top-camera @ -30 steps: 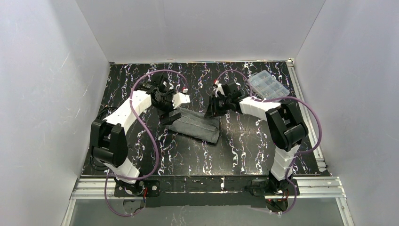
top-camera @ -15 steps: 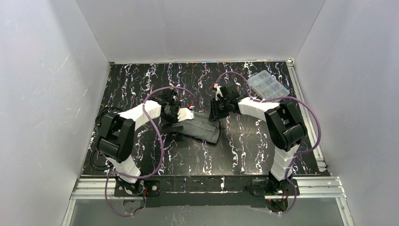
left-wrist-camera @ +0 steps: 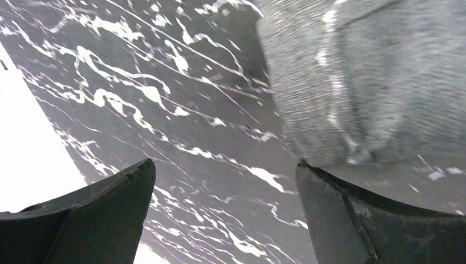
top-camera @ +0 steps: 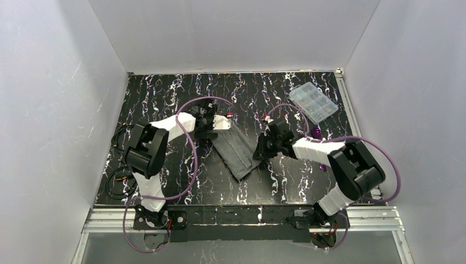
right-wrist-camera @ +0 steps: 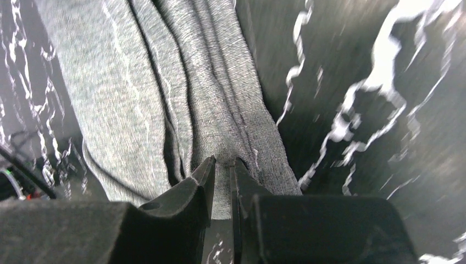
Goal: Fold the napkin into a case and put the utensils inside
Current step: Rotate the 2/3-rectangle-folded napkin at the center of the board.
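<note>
The napkin (top-camera: pixel 237 154) is lying mid-desk (top-camera: pixel 165 93) as a narrow strip, nearly a case. The right end effector (right-wrist-camera: pixel 222 168) is pinching its edge, almost closed; the left end effector (left-wrist-camera: pixel 224 165) is gaping empty beside it. A purple utensil (top-camera: pixel 317 132) is waiting outside.
</note>
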You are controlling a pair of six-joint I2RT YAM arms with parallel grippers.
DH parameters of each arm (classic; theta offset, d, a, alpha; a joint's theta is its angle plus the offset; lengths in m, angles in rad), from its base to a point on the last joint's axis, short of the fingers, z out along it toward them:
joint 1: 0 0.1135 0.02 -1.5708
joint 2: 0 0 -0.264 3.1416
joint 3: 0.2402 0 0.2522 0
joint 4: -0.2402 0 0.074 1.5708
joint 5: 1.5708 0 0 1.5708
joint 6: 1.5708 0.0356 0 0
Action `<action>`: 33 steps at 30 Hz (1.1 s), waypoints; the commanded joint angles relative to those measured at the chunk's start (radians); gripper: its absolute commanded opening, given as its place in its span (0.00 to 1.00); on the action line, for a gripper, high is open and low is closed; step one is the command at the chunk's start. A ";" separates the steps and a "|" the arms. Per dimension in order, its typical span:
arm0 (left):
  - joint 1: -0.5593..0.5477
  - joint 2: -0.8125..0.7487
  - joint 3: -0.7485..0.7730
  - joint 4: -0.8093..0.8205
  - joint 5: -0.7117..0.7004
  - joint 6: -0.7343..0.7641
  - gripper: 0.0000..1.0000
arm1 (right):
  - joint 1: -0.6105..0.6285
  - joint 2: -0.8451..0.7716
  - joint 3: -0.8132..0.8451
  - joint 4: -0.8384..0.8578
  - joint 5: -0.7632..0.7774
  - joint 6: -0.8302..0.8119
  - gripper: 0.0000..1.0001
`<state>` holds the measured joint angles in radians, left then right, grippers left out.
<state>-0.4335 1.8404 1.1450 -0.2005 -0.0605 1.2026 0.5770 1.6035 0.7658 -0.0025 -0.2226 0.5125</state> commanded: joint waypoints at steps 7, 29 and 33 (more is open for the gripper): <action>-0.083 0.155 0.208 -0.011 0.022 -0.039 0.99 | 0.152 -0.233 -0.213 0.077 0.081 0.271 0.28; -0.008 -0.025 0.373 -0.620 0.249 -0.406 0.98 | 0.068 -0.202 0.033 -0.154 0.014 0.040 0.42; -0.008 -0.047 0.293 -0.692 0.374 -0.539 0.99 | 0.047 -0.124 0.082 -0.212 0.015 -0.016 0.50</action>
<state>-0.4377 1.8069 1.5143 -0.7330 0.1600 0.8028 0.6403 1.4166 0.7841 -0.1375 -0.2127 0.5831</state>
